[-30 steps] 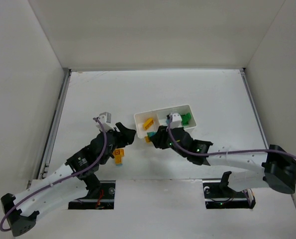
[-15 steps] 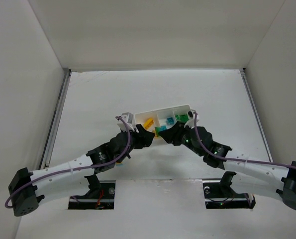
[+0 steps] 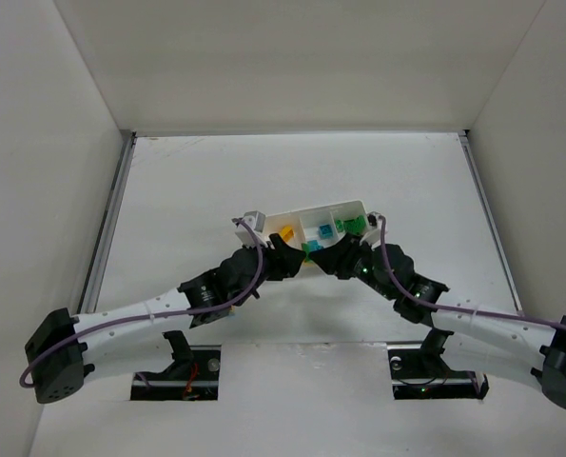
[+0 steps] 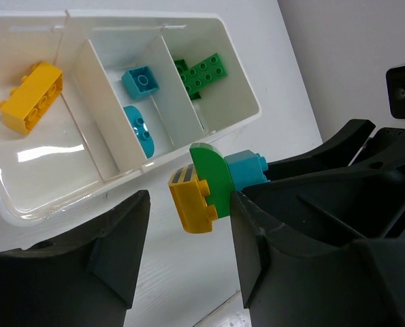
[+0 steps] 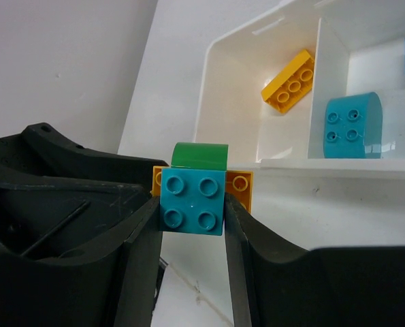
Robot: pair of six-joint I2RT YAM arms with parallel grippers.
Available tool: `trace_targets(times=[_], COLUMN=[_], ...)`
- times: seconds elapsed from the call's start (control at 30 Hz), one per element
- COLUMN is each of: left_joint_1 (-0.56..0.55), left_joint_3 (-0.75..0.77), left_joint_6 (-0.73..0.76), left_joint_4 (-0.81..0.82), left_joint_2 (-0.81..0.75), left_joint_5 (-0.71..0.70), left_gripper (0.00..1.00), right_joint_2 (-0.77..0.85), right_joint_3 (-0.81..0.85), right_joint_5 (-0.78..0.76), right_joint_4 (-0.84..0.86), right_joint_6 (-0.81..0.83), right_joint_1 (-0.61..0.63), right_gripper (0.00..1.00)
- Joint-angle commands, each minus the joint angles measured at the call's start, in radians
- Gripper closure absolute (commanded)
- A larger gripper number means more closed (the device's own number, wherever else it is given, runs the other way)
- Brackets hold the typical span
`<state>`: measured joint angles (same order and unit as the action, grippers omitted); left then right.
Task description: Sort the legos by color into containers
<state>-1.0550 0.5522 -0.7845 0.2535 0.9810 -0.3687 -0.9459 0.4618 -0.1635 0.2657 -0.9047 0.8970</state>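
My right gripper [image 5: 192, 204] is shut on a cyan brick [image 5: 192, 201] that is stacked with a green rounded brick [image 5: 200, 155] and an orange brick [image 5: 239, 187]. It holds the stack just in front of the white tray [image 3: 306, 209]. My left gripper [image 4: 185, 252] is open and faces it, with the stack's orange end [image 4: 192, 201] near its fingertips and untouched. In the top view the two grippers, left [image 3: 287, 259] and right [image 3: 330, 257], meet at the stack [image 3: 309, 249]. The tray holds an orange brick [image 4: 30, 95] on the left, cyan bricks [image 4: 141, 82] in the middle and green bricks [image 4: 202, 73] on the right.
The tray's near wall [image 4: 120, 180] lies right behind the held stack. The right gripper's black fingers [image 4: 325, 170] fill the right of the left wrist view. White walls enclose the table on three sides.
My left gripper has swung in from the left to the tray's front. My right gripper has shifted right with the stack, so the two now face each other.
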Motion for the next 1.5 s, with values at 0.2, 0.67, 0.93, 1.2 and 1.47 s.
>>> trace_targets(times=[0.2,0.67,0.93,1.2,1.47], left_joint_1=[0.005,-0.024,0.003,0.023,0.037], left_joint_3=[0.045,0.045,0.009,0.006,0.087], left_joint_6=[-0.015,-0.010,-0.001,0.004,0.080], left_joint_4=[0.082,0.121,0.115,0.110,0.002], left_joint_2=[0.012,0.038,0.022,-0.013,-0.018], left_joint_5=[0.010,0.017,0.004,-0.003,0.037], left_gripper=[0.68,0.90,0.92,0.93,0.89], right_joint_2=[0.055,0.139,0.176,0.179,0.243], right_joint_3=[-0.021,-0.060,-0.054,-0.043,-0.046], right_joint_5=[0.022,0.122,0.163,0.171,0.130], right_joint_4=[0.099,0.147,0.122,0.107,0.021], right_joint_6=[-0.026,-0.071,-0.068,-0.059,-0.013], right_joint_1=[-0.014,-0.105,-0.157,-0.175,-0.188], right_gripper=[0.73,0.74,0.74,0.74,0.74])
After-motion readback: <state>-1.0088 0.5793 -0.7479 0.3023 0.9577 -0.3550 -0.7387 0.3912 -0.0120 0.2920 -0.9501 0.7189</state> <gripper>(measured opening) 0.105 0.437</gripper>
